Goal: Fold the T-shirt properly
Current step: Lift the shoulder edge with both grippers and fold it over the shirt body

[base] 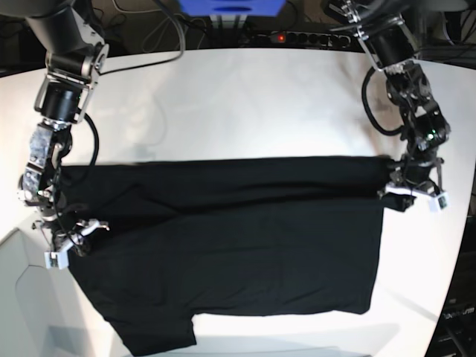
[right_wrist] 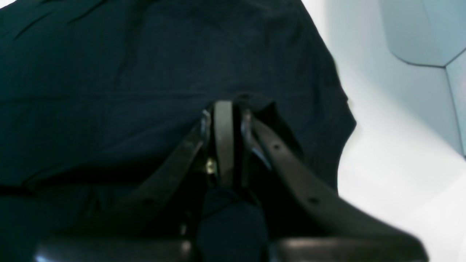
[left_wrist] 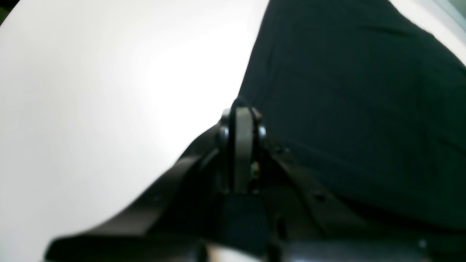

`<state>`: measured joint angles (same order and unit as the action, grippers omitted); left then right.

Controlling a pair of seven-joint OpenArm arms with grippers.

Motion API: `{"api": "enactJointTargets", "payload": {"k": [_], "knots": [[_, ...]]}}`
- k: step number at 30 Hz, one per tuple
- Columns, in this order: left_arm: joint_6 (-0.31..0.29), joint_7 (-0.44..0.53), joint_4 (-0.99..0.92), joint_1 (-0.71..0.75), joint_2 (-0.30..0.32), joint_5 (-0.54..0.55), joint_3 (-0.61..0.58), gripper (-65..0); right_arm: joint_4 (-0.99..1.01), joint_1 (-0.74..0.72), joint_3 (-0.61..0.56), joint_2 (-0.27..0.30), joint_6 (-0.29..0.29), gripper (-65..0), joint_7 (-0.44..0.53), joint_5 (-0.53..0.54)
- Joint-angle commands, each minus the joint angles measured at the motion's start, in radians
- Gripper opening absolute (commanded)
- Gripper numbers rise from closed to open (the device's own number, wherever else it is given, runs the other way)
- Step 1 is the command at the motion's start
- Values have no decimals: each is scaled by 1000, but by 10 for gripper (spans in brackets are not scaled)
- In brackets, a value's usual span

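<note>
Left wrist cam: left gripper [left_wrist: 242, 109] is pinching the black T-shirt [left_wrist: 349, 109] edge, cloth spreading toward 2 o'clock. Right wrist cam: right gripper [right_wrist: 225, 107] is clamped on a fabric fold. Base view: shirt lies partly on the white table [base: 238, 97], 1 gripper each at 3 and 9 o'clock.

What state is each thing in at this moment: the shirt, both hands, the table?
T-shirt: partly on the table, one edge held up off it, pinched at both sides.
Left hand: shut on the T-shirt's edge.
Right hand: shut on the T-shirt's edge.
Table: white, bearing the shirt.
</note>
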<state>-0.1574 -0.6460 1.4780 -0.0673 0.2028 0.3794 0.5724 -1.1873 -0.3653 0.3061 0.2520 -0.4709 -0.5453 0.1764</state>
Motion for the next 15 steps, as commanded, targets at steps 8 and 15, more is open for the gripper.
{"api": "enactJointTargets", "payload": {"k": [8, 15], "knots": [[0, 18, -76, -99, 14, 17, -24, -571, -21, -22, 0, 16, 5, -487, 15, 13], [0, 24, 5, -52, 5, 20, -21, -320, -84, 21, 9, 46, 5, -299, 15, 21]]}}
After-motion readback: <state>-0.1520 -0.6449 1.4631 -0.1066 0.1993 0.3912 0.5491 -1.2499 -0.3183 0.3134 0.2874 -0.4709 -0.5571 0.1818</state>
